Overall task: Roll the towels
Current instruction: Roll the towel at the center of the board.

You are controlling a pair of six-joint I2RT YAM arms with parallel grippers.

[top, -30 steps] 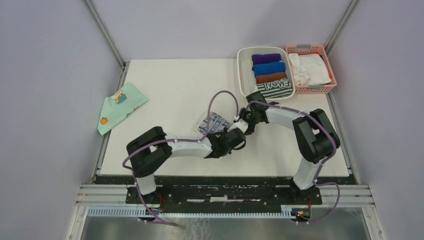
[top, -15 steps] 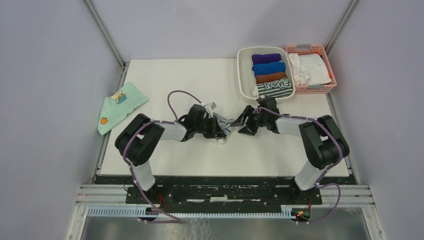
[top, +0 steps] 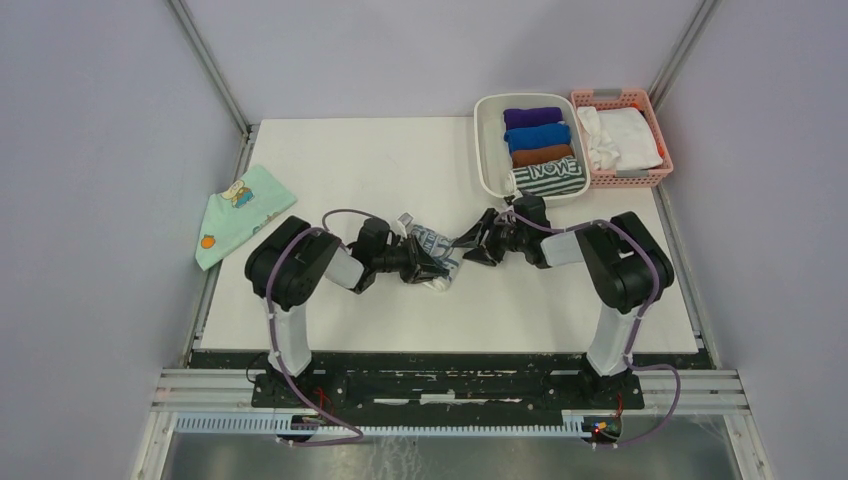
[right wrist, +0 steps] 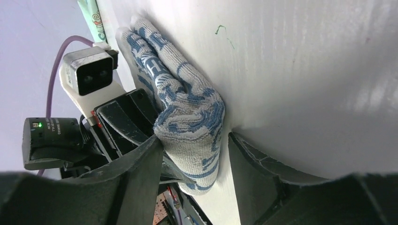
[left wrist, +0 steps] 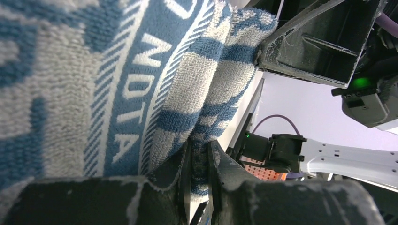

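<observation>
The left gripper [top: 436, 268] is pinched tight on a fold of the blue-grey towel [top: 431, 243]. In its wrist view the two fingers [left wrist: 224, 172] close on the doubled terry edge, and the white lettered band runs up the cloth just above them. The towel lies bunched on the desk [top: 350, 170], directly between the two grippers. The right gripper [top: 468, 246] faces it from the opposite side with jaws spread. From its own camera the towel's rounded end sits in the gap between the fingers [right wrist: 256, 161], close against one and apart from the other. The striped towel [top: 548, 177] lies rolled in the white bin [top: 487, 150] beyond the right gripper, nearest it in a row with the purple, blue and brown rolls [top: 535, 137]. A pink basket [top: 655, 120] stands beside that bin. A mint-green cloth [top: 240, 205] lies well away behind the left gripper, at the desk's edge
</observation>
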